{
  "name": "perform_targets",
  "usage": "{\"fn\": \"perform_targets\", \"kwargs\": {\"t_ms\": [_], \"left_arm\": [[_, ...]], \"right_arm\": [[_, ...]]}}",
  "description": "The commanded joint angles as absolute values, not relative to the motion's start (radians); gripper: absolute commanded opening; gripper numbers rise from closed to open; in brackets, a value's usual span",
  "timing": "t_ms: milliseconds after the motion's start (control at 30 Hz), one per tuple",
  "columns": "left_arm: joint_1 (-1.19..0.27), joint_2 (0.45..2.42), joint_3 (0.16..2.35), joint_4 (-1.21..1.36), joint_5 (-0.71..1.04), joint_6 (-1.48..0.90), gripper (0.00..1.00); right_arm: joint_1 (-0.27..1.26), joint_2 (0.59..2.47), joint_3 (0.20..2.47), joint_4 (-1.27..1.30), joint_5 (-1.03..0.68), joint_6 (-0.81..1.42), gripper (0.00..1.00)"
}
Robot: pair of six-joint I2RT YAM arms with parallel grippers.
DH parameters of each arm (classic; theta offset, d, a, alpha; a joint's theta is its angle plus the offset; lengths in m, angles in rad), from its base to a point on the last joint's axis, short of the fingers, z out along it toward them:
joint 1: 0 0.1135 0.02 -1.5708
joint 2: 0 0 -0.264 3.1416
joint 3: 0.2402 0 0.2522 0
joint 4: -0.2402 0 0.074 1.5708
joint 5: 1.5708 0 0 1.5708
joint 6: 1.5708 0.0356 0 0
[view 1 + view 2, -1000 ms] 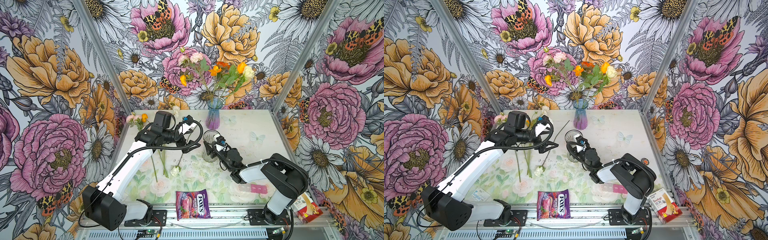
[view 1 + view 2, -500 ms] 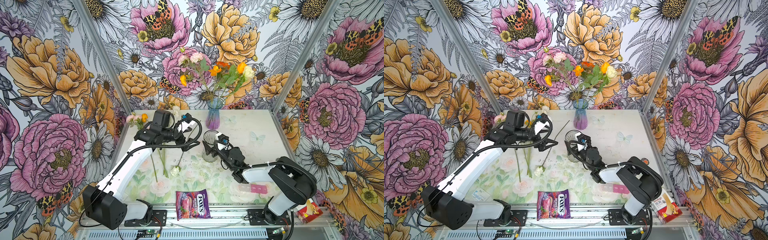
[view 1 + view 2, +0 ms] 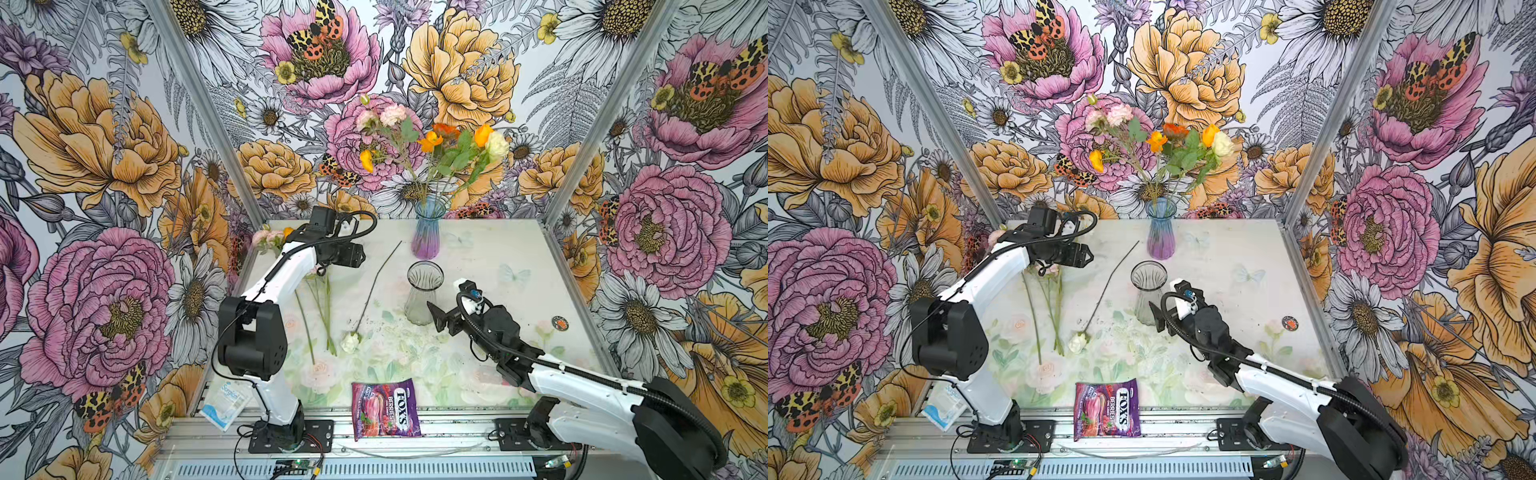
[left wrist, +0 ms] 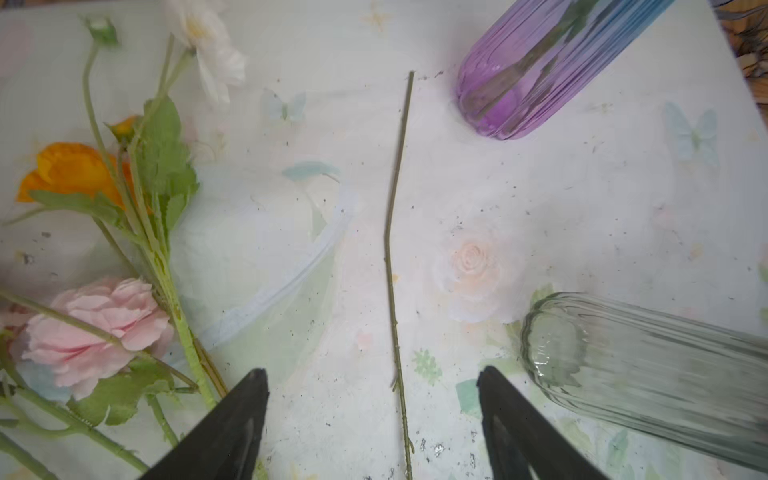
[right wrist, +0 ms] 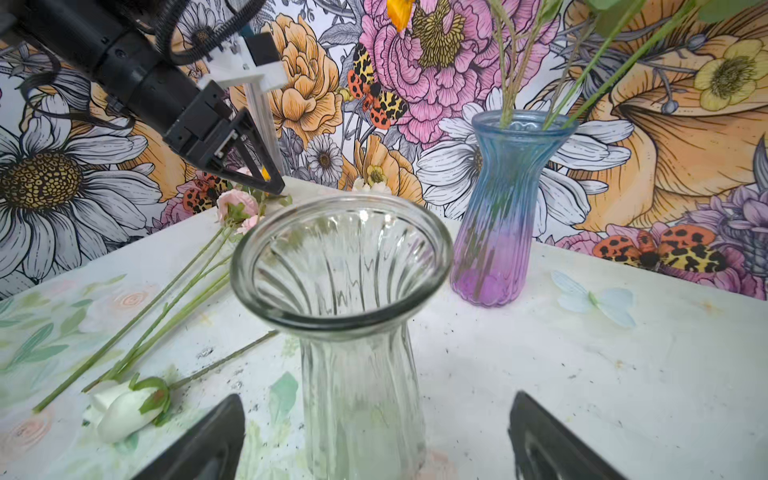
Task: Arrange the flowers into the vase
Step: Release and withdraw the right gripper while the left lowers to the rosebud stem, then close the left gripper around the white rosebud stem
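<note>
A blue-and-purple vase at the back of the table holds several flowers: pink, orange and cream. An empty clear glass vase stands in front of it. A white rose lies on the table, and its long bare stem runs between the jaws of my left gripper. That gripper is open above the stem without touching it. Pink and orange flowers lie beside it at the table's left. My right gripper is open, its fingers either side of the clear vase's upper half and apart from it.
A purple Fox's candy bag lies at the front edge. A white packet sits on the table's front left corner. A small dark round disc is on the right side. Flower-printed walls close in the left, back and right.
My left gripper has drawn back to the left, away from the vases. My right arm has stretched out lower, and its gripper has backed a little off the clear vase.
</note>
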State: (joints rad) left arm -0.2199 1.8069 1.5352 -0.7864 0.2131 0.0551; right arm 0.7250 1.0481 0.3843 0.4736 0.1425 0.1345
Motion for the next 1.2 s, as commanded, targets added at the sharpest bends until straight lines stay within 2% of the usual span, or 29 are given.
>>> {"fn": "perform_targets", "kwargs": {"t_ms": [0,100,300,533,767,1167], "left_arm": [[-0.286,1.904,1.581,-0.914,0.066,0.027,0.65],[-0.35,1.986,1.59,-0.949,0.001,0.013,0.53],[-0.394,2.01,1.573,-0.969,0.047,-0.059,0.28],[-0.43,1.944,1.464,-0.966,-0.032,-0.104,0.27],[-0.437,1.948,1.412,-0.939,-0.005,-0.094,0.22],[-0.459,1.969,1.391,-0.939,-0.037,-0.11,0.24]], "right_arm": [[0.72,0.982,0.416,0.284,0.111,0.143,0.99],[0.721,0.905,0.424,0.172,0.079,0.177,0.99],[0.763,0.762,0.423,-0.061,0.0,0.259,0.99],[0.823,0.656,0.347,-0.083,0.0,0.327,1.0],[0.825,0.668,0.347,-0.083,-0.015,0.301,0.99],[0.827,0.671,0.351,-0.049,-0.029,0.302,1.0]]}}
